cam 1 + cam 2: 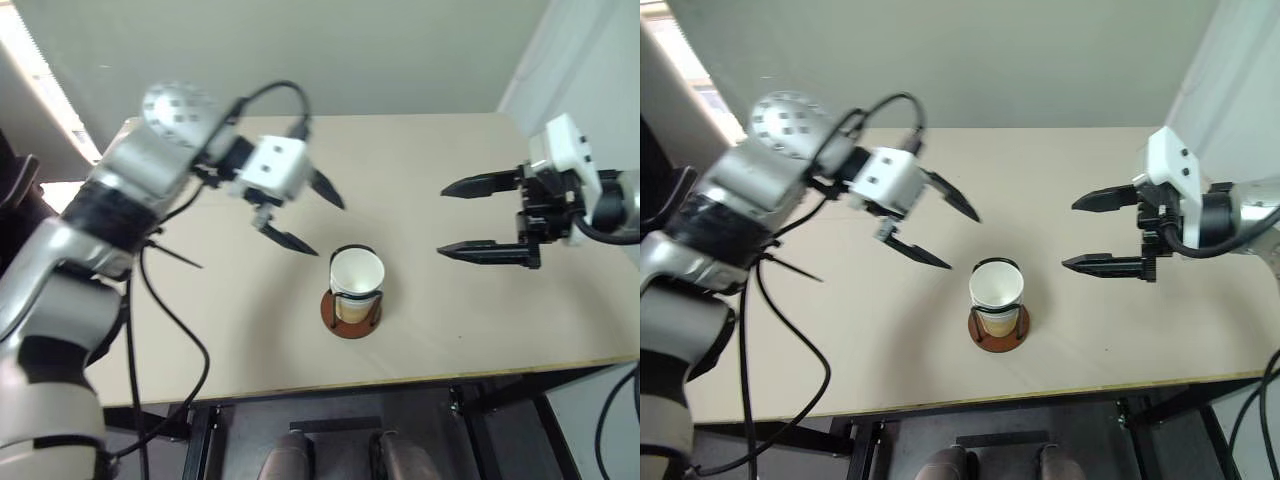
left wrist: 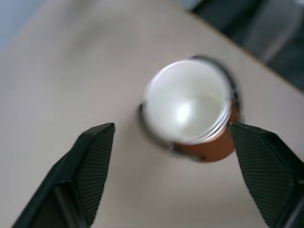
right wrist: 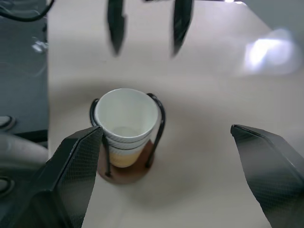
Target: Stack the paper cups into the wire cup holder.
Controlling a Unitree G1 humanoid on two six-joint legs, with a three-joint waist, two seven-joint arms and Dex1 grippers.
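The paper cups (image 1: pixel 356 285) sit nested inside the wire cup holder (image 1: pixel 351 312) on the table (image 1: pixel 480 320), between and below both sets of fingers, left gripper (image 1: pixel 304 215) and right gripper (image 1: pixel 468 218) spread wide and empty, probably because stacking's done.

Even, soft light is falling over the pale tabletop (image 1: pixel 450 310). A bright glare patch is showing on it in the right wrist view. The left wrist view is blurring the paper cups (image 2: pixel 187 107).
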